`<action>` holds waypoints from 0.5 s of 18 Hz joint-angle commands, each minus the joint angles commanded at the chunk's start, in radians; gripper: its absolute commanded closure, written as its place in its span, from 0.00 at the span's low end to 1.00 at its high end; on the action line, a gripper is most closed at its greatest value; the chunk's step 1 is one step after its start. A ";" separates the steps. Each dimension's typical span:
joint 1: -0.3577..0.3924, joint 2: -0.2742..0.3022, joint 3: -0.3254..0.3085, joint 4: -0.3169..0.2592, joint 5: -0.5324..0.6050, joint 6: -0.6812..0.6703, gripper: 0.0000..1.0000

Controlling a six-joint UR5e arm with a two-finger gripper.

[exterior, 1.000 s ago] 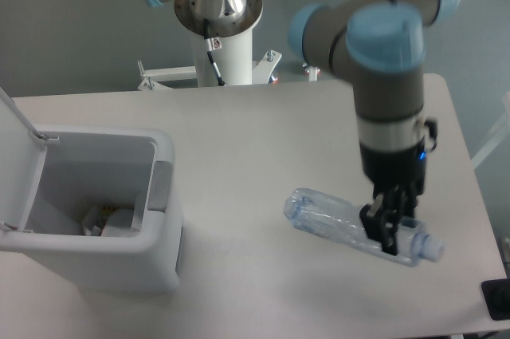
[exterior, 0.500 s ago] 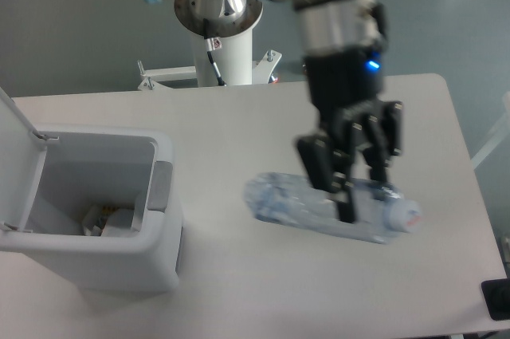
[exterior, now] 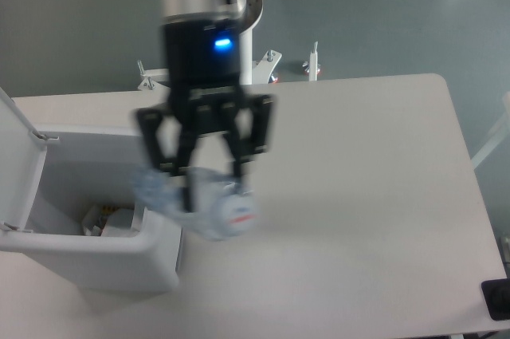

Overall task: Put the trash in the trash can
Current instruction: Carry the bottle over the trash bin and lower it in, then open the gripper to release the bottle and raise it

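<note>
My gripper point(exterior: 209, 181) hangs in the air over the right rim of the trash can point(exterior: 88, 263), blurred by motion, shut on the crushed clear plastic bottle point(exterior: 199, 207). The bottle lies crosswise under the fingers, its capped end pointing toward the camera and right, its other end over the bin's rim. The white bin stands at the left front of the table with its lid point(exterior: 14, 155) swung up on the left. Inside the bin, some white and yellowish trash point(exterior: 107, 219) lies at the bottom.
The arm's white base column point(exterior: 227, 52) stands behind the table at the back centre. A dark object point(exterior: 498, 299) sits at the table's front right corner. A grey tab point(exterior: 159, 187) is on the bin's right rim.
The gripper lifted the bottle off the right side of the table and carried it left, across the middle, to above the bin's right rim.
</note>
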 joint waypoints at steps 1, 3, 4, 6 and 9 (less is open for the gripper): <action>-0.003 0.003 -0.018 0.000 0.000 0.000 0.40; -0.014 0.006 -0.049 0.000 0.000 0.000 0.40; -0.020 0.005 -0.054 -0.002 0.000 0.000 0.40; -0.022 0.009 -0.081 0.000 0.002 0.000 0.39; -0.026 0.009 -0.098 0.003 0.006 0.005 0.16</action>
